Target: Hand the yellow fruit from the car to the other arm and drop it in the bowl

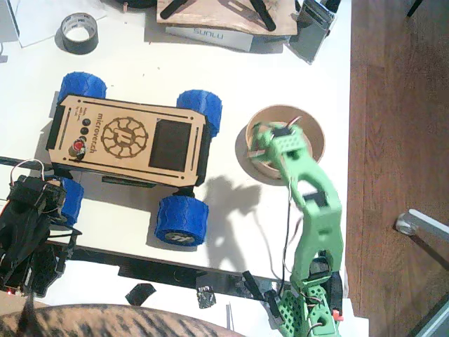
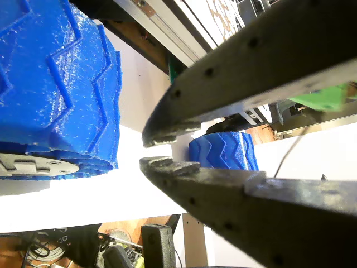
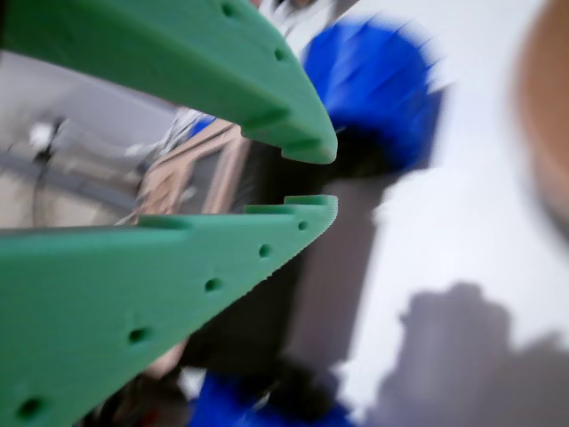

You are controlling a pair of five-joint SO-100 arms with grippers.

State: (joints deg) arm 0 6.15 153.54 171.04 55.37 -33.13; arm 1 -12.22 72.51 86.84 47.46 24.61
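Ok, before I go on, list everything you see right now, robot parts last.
Flat light-wood car: one, tan with black panel, table left-centre.
Chunky blue wheels: four, at the car's corners.
Red button: one, on the car's left end.
Round tan paper bowl: one, right of the car.
Grey tape roll: one, top left.
Yellow fruit: none visible.
Black left claw: one, slightly open, empty, beside a wheel.
Green right claw: one, slightly open, empty, over the bowl.

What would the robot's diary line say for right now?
left black gripper: empty, nearly shut, by blue wheel | right green gripper: empty, slightly open, over tan paper bowl | yellow fruit: not visible | wooden car: parked
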